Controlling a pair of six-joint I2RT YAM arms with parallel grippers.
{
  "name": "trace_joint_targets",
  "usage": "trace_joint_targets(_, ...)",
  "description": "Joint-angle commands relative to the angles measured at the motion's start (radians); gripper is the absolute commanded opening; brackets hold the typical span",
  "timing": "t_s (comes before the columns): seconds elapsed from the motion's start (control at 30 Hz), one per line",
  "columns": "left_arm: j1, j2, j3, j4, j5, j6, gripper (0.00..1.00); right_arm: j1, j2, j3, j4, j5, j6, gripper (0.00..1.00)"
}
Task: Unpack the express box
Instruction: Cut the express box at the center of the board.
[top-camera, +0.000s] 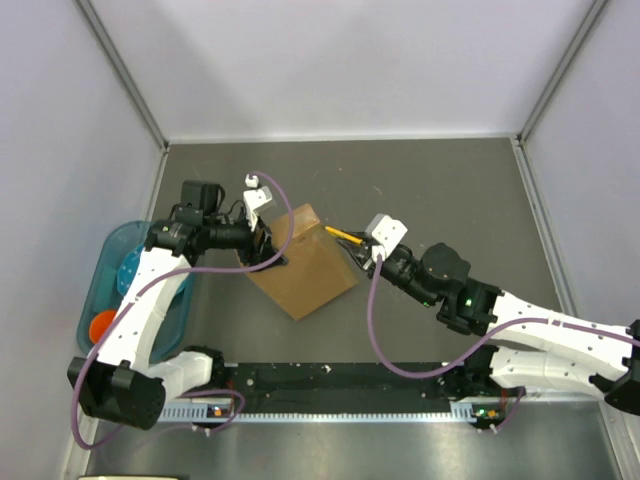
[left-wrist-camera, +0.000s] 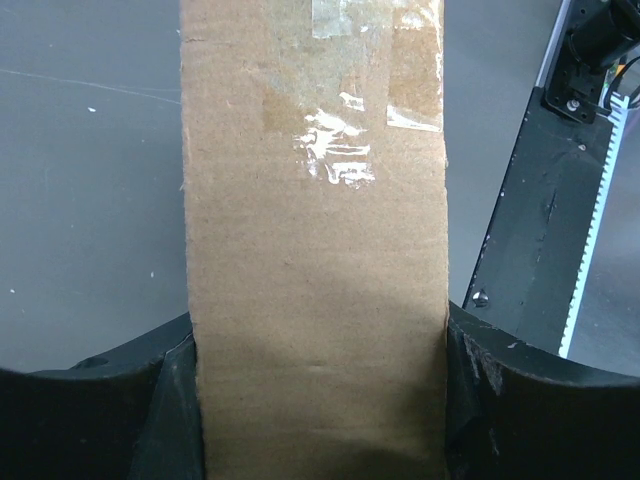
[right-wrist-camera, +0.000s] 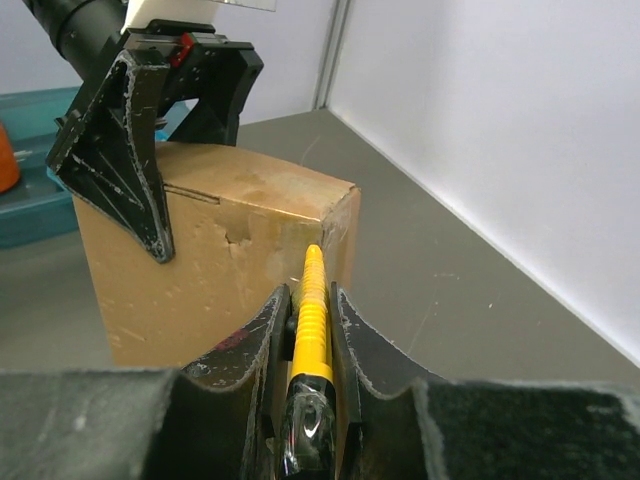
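1. Both sets of jaws are engaged. The left jaws are spread wide and pressed against two opposite faces of the flat rectangular plain brown cardboard express box (left-wrist-camera: 315, 300), clamping it across its narrow thickness.
2. The right jaws are pressed nearly together, pinching the slim yellow plastic utility knife (right-wrist-camera: 312, 325) by its handle. Its tip sits at the box's upper corner edge, apparently touching. The blade is too small to make out.
3. Location: the box is held up in the air above the dark grey counter (top-camera: 450, 180), about mid-counter, between the two arms.
4. Risk, judged: the tip bears on a corner, not a flat seam, so a push could make it skid off the cardboard, towards the counter or the left fingers (right-wrist-camera: 120, 150).
5. Risk, judged: knife pressure could twist or tip the box in its clamp. A deep stroke could mark the contents.
6. Condition: the cardboard is closed, with glossy clear tape patches (left-wrist-camera: 415, 70) on one face. A small dent (right-wrist-camera: 235, 238) shows near the top edge, and the corners are slightly scuffed.
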Motion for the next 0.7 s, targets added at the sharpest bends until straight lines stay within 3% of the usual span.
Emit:
trace_joint_targets(0.0, -0.002, -0.027, 0.038, 0.028, 0.065, 0.099, 0.00, 0.023, 0.091, -0.062, -0.384, -0.030, 0.081, 0.00)
trace_joint_targets(0.4, -0.002, -0.033, 0.031, 0.022, 0.088, 0.098, 0.00, 0.033, 0.188, -0.096, -0.238, -0.084, 0.153, 0.00)
trace_joint_targets(0.67, -0.002, -0.038, 0.027, 0.009, 0.057, 0.104, 0.00, 0.035, 0.231, -0.165, -0.227, -0.087, 0.208, 0.00)
